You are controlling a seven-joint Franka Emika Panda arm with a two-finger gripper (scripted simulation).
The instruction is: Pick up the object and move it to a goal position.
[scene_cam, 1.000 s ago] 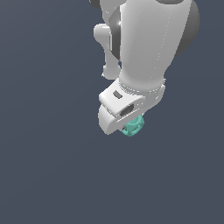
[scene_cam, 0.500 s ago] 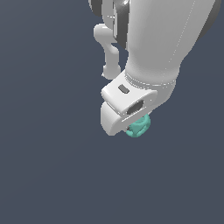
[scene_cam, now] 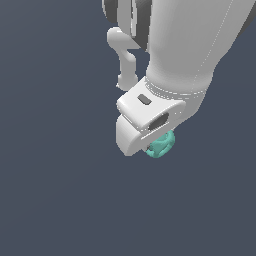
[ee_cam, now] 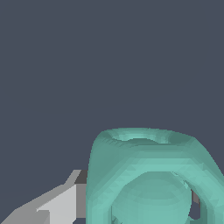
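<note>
under the white hand (scene_cam: 150,145), teal lumpy object (scene_cam: 161,145), gripped, no writing

Place: simulated scene, no real room.
Backdrop: flat, even slate-grey in both views.
Surfaces: smooth, untextured render of white arm (scene_cam: 190,45); faceted teal ball (ee_cam: 148,179).

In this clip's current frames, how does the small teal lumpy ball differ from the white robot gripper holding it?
Colour: the teal lumpy ball is green-blue with darker grooves, while the white gripper is plain white with dark slots.
Size: in the exterior view the ball is far smaller than the gripper and mostly hidden behind it.
Shape: the ball is rounded and hollowed; the gripper is blocky.
Shared: both sit against the same plain dark grey background, with the ball at the gripper's tip.
</note>
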